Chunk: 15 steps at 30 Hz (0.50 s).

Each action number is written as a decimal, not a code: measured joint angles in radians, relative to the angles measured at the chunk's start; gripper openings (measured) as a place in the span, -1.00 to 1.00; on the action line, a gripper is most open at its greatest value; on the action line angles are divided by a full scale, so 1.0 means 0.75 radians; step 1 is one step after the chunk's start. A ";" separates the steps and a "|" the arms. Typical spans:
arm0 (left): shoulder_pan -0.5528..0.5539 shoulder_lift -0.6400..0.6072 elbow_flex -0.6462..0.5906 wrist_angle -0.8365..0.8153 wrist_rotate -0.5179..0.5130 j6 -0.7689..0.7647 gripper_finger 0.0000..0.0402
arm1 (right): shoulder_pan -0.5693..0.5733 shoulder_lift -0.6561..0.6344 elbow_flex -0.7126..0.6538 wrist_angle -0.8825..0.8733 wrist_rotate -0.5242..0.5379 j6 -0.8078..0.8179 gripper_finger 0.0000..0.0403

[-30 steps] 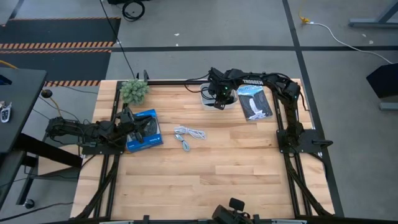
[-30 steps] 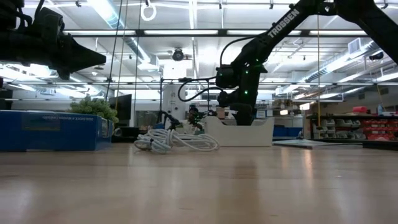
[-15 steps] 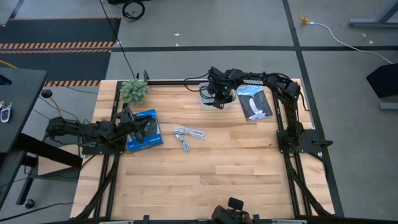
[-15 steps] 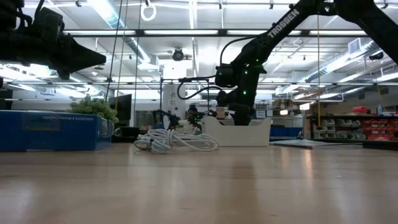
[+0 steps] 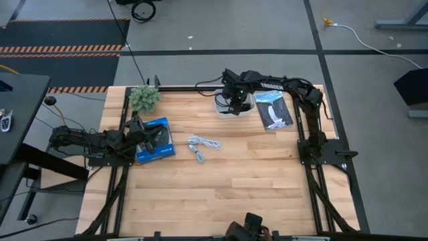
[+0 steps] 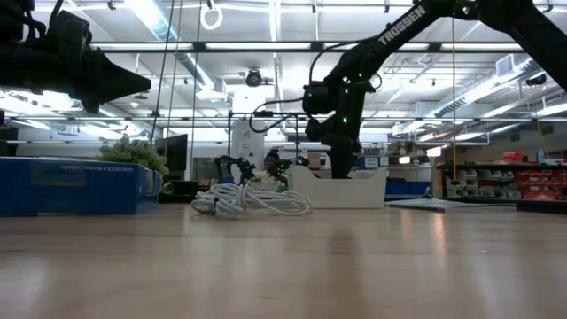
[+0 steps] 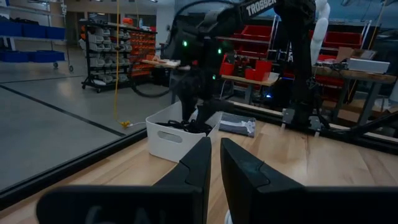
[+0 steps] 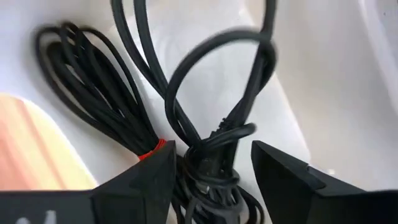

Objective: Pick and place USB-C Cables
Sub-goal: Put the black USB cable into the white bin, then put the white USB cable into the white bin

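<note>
— So what's changed?
— Right gripper (image 5: 232, 106) has lifted slightly above the white tray (image 5: 221, 107). Its fingers (image 8: 144, 180) are spread, holding nothing; two black cables (image 8: 186, 134) lie in the tray just beneath them.
— Released, then?
— Looks so. That leaves the white cable (image 5: 202, 145) loose mid-table, well apart from the tray.
— And the left gripper (image 7: 212, 163)?
— Nearly closed, empty, parked over the blue box (image 5: 154, 140). I'd expect the white cable next.

Tray walls (image 5: 219, 106) hem right tool (image 5: 234, 107).
</note>
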 joint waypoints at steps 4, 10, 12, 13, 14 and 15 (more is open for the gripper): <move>0.000 0.000 0.000 0.000 0.000 0.000 -0.78 | 0.014 -0.001 0.138 -0.121 -0.012 0.002 0.11; 0.000 0.000 0.000 0.000 0.000 0.000 -0.78 | 0.039 -0.002 0.398 -0.300 -0.016 0.004 0.15; 0.000 0.000 0.000 0.000 0.000 0.000 -0.78 | 0.046 -0.002 0.489 -0.352 -0.014 0.022 0.17; 0.000 0.000 0.000 0.000 0.000 0.000 -0.78 | 0.050 -0.002 0.534 -0.376 -0.009 0.036 0.18; 0.000 0.000 0.000 0.000 0.000 0.000 -0.78 | 0.055 -0.003 0.580 -0.400 -0.004 0.053 0.19; 0.000 0.000 0.000 0.000 0.000 0.000 -0.78 | 0.061 -0.004 0.622 -0.423 -0.003 0.072 0.19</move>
